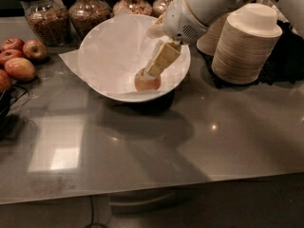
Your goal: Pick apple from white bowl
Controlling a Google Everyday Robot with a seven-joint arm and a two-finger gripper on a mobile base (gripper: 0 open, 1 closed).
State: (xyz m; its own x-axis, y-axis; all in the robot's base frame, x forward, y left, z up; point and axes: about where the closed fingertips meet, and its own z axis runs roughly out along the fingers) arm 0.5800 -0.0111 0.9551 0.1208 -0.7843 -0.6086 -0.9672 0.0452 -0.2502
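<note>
The apple (147, 83), yellowish with a red-orange blush, lies in the bottom right of the white bowl (101, 86). The bowl is wide, lined with crinkled white paper, and stands at the back middle of the grey counter. My gripper (151, 72) reaches down into the bowl from the upper right on a white arm. Its cream tip is right at the top of the apple and hides the apple's upper part. The apple rests on the paper.
Several darker red apples (21, 56) lie at the left edge. Glass jars of grain (45, 14) stand behind the bowl. Tall stacks of beige disposable bowls (247, 44) stand on a dark mat to the right, close to my arm. A black object (4, 113) sits at the far left.
</note>
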